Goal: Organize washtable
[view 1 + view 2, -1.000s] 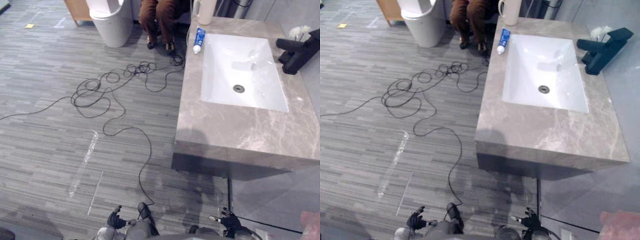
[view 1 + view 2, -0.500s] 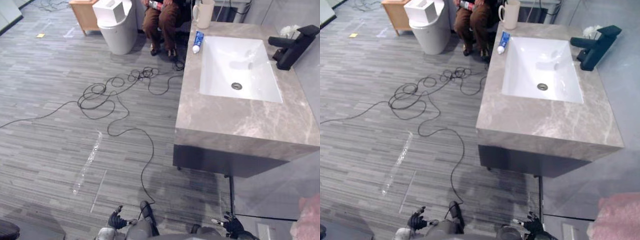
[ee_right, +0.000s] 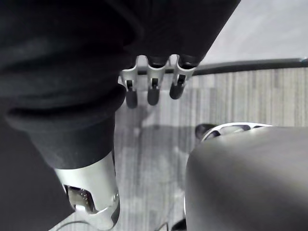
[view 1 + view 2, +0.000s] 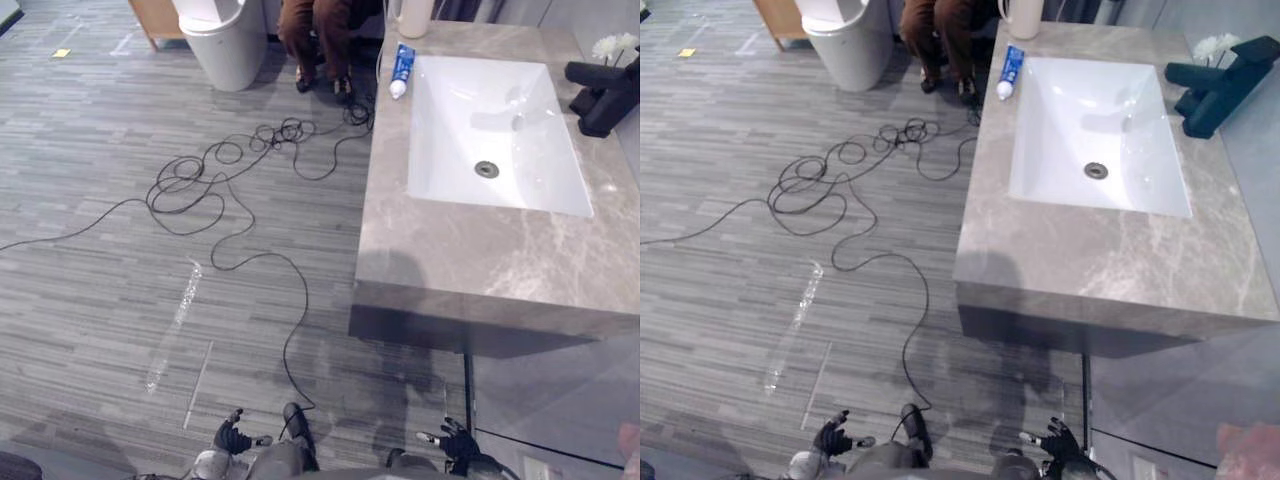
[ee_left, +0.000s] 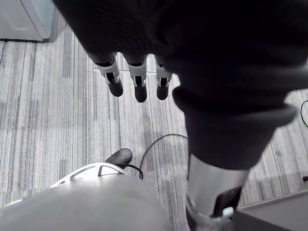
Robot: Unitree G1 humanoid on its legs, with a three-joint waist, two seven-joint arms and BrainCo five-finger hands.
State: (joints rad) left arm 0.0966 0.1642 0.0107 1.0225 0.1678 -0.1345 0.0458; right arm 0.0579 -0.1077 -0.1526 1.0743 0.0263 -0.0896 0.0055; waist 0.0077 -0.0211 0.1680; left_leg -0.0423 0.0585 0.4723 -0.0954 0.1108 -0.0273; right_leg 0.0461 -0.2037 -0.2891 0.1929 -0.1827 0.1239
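Blue-and-white toothpaste tube [image 4: 400, 70] lies on washtable [image 4: 480, 260], just beside sink [image 4: 440, 150], far left corner; print too small to read. Cream mug [image 4: 1021, 15] beyond sink, inside hidden. Left hand [image 4: 232, 438], right hand [image 4: 455, 441] well short of sink, fingers straight, holding nothing.

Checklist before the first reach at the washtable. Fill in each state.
1. Left hand free: ok, fingers relaxed, holding nothing.
2. Right hand free: ok, same.
3. Toothpaste tube located: ok, lying at the far left corner of the washtable, beside the sink.
4. Hands within reach of the tube: not ok, both hang low over the floor, short of the near edge.
5. Person clear: not ok, seated just past the far end.
6. Cup contents: cannot tell.
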